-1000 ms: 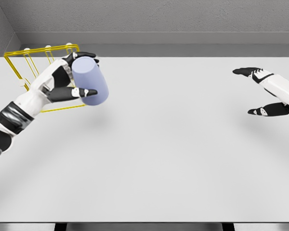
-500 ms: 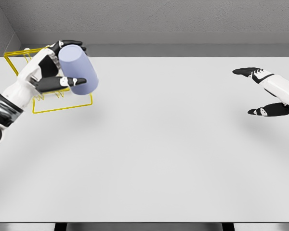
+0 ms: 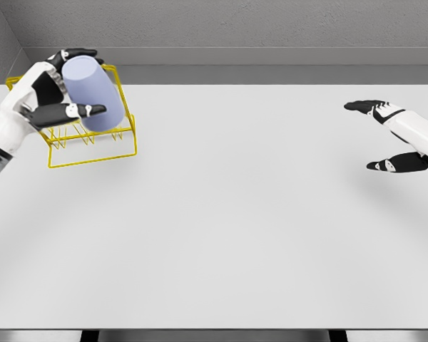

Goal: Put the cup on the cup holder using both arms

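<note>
You're most of the way through this one. The cup is up in the upper left of the frame, held right over the cup holder, that yellow wire rack sitting at the back left corner of the bench. It isn't seated yet though: the cup looks tilted and sits in front of the rack's wires from this angle, and I can't tell if its bottom end is touching any of the pegs. So what's left, as far as I can judge, is lining it up, lowering it onto the rack and letting go.

Your left hand is wrapped around the cup, with the dark thumb across the front of it and the other fingers curled over the top end. That looks like a solid grip, not just a touch.

Your right hand is way over at the right edge of the frame, well apart from everything, with its fingers spread and nothing in them. It's just hanging above the bench.
</note>
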### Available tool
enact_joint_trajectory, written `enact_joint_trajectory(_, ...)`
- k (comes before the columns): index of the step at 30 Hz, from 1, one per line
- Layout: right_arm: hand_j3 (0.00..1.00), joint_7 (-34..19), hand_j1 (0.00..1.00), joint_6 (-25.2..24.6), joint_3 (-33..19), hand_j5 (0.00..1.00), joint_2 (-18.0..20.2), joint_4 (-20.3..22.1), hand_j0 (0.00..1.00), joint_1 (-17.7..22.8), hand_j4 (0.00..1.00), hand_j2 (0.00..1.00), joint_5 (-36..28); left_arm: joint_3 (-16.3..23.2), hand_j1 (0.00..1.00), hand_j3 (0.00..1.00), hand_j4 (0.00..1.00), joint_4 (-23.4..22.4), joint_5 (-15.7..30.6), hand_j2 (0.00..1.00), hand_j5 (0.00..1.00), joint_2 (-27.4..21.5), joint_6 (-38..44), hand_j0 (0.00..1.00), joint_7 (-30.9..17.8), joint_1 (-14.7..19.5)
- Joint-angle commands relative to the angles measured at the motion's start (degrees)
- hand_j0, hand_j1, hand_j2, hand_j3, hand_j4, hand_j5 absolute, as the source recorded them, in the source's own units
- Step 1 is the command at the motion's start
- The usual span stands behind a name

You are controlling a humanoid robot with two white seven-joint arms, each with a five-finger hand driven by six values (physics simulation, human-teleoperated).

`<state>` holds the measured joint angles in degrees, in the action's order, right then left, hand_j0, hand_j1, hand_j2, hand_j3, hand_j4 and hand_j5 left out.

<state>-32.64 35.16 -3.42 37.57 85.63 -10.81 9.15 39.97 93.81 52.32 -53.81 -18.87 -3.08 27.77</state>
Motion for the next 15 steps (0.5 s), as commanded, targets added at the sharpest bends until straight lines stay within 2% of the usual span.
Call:
enact_joint_trajectory(1,1.00,0.0,1.00,-0.2,0.0,1.00,0.1,0.1,1.00,0.0,1.00,1.00,-0.5,-0.1,0.69,0.69,0.69,-1.0,0.4,0.69,0.69,-0.3,0.0,0.69,0.0,0.0)
enact_joint_trajectory(15,1.00,0.0,1.00,-0.2,0.0,1.00,0.1,0.2,1.00,0.0,1.00,1.00,-0.5,0.3,0.68,0.68,0.68,-3.6,1.2,0.68,0.68,0.5,0.4,0.68,0.0,1.3)
